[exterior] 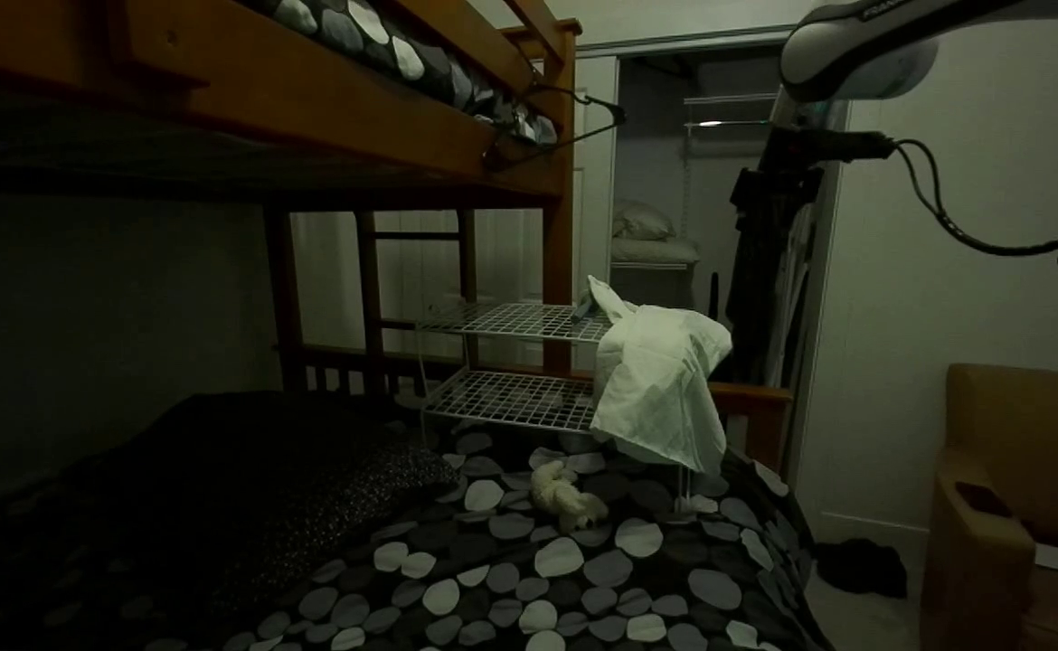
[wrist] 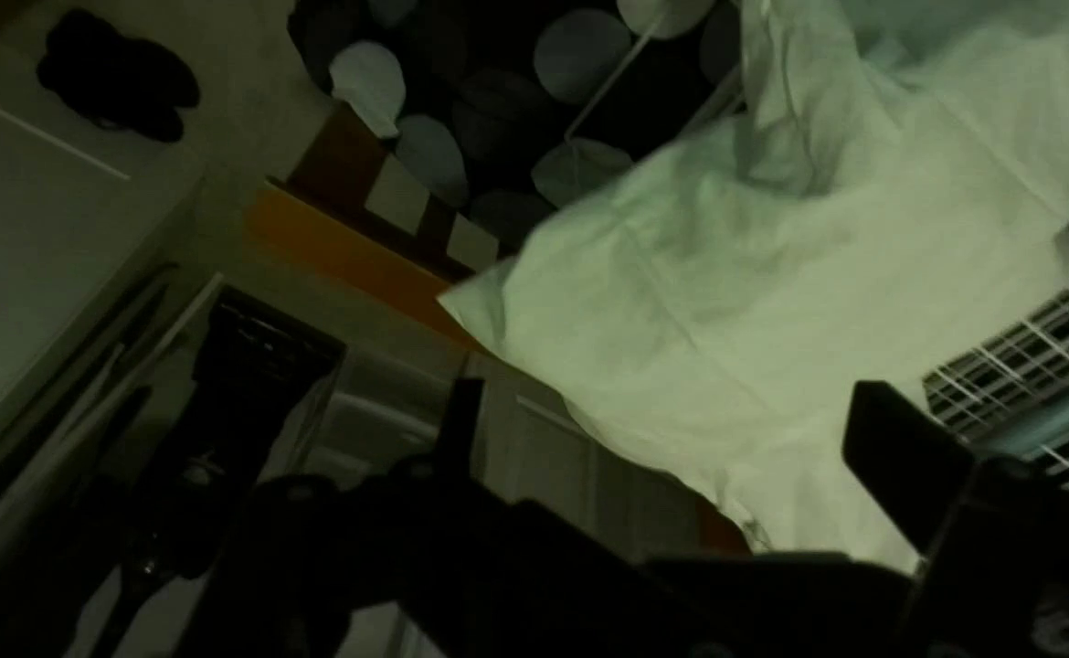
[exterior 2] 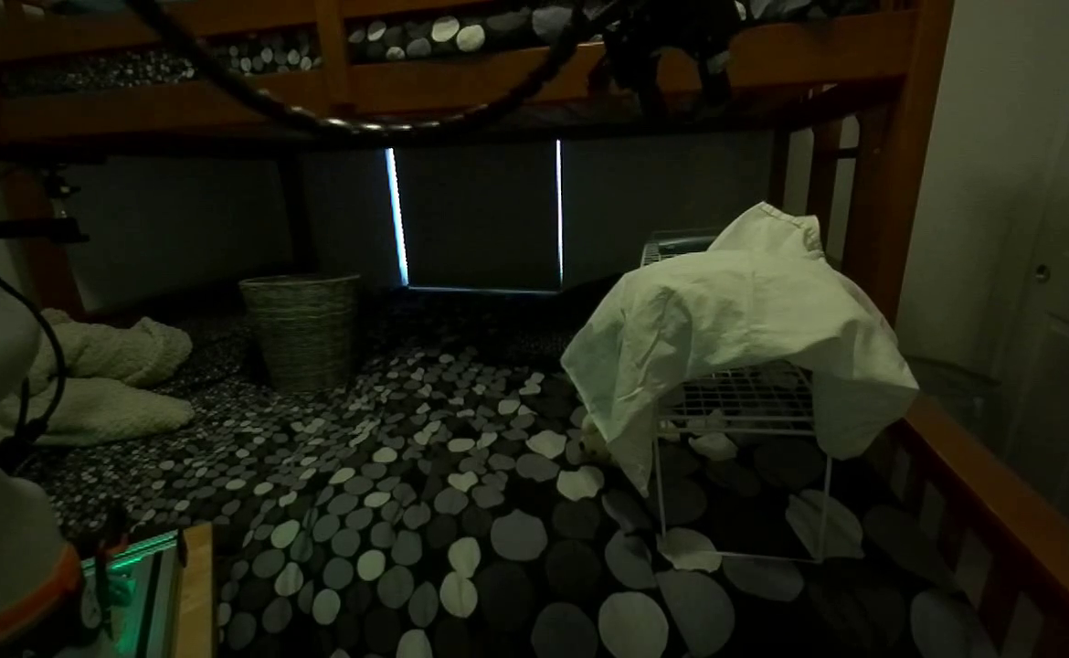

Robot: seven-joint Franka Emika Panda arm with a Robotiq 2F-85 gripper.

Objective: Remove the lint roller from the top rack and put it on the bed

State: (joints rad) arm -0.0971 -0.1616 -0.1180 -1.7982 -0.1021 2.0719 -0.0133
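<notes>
Lint roller [wrist: 1051, 422]: one, so named by judgement; shows as a bluish cylinder in dim light. Lies on the top tier [exterior: 520, 318] of the rack, just beside the cloth's edge; laid flat there, presumably to be lifted from above. Not yet removed.

Rack [exterior: 511, 398]: one, white wire, two tiers. Stands on the bed [exterior: 441, 595], likely so that pick-up and put-down places fall within one reach.

Cloth [wrist: 772, 302]: one, pale. Draped over one end of the rack, its sides hanging free; its own weight seems to keep it there. Purpose unclear; it could snag the descent.

Pincer [wrist: 669, 388]: one, its two fingers [wrist: 900, 457] spread well apart, nothing between them. Raised well above the rack, apparently to leave room for an approach from above.

Bed: one, the probable destination, dotted cover, with one upper bunk [exterior: 339, 99] overhead that may limit headroom.

Also on the bed: soft toy [exterior: 565, 497], one, lying near the rack; basket [exterior 2: 301, 334], one, woven, upright, well apart from the rack; blanket [exterior 2: 123, 407], pale, bunched, count uncertain.

Off the bed: armchair [exterior: 981, 533], one, tan.
</notes>
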